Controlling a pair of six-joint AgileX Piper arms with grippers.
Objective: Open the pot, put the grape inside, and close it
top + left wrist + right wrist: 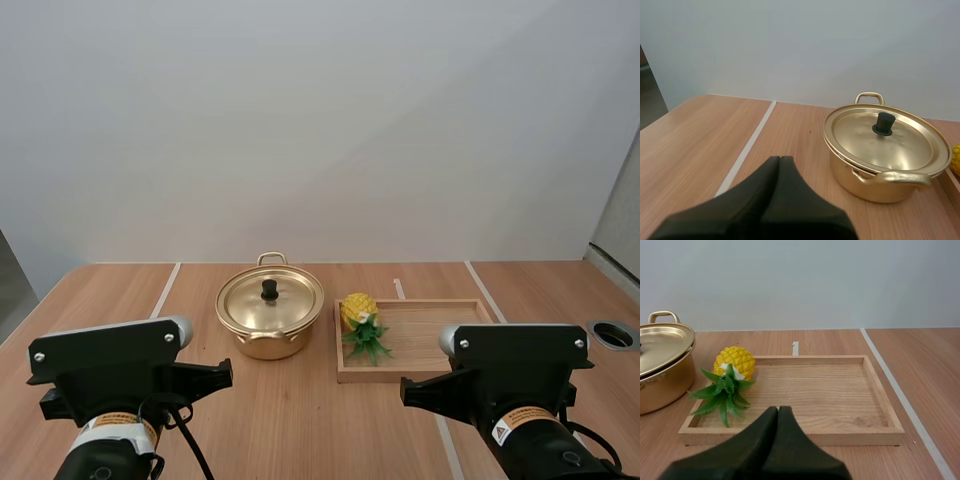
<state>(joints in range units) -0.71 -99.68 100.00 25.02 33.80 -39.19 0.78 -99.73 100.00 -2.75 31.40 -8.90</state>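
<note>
**Status.** The pot (270, 325) stands on the surface (110, 295) with its lid (270, 302) seated. No grape is present. The fruit on hand is a toy pineapple (358, 312), which lies in the wooden tray (440, 322) at the end nearest the pot, leaves toward the arms. Pot and tray stand just beside each other. The left claw (780, 159) is closed on nothing, its fingers pressed into one wedge, short of the pot. The right claw (778, 409) is likewise closed and empty, near the tray's front wall.

**Hazards.**
- The black knob (883, 123) is small. An off-centre pinch may slip off it or tip the lid.
- A sideways push may slide the pot against the tray.
- The pineapple is rounded. A pinch on the leaves alone may bend them and drop it.
- Both arms work on neighbouring things, so they may collide.

**Views.** The high view gives the layout of pot beside tray. The left wrist view adds the knob's height above the lid and the near handle (890, 177). The right wrist view adds the tray's bare floor and the spread of the leaves.
</note>
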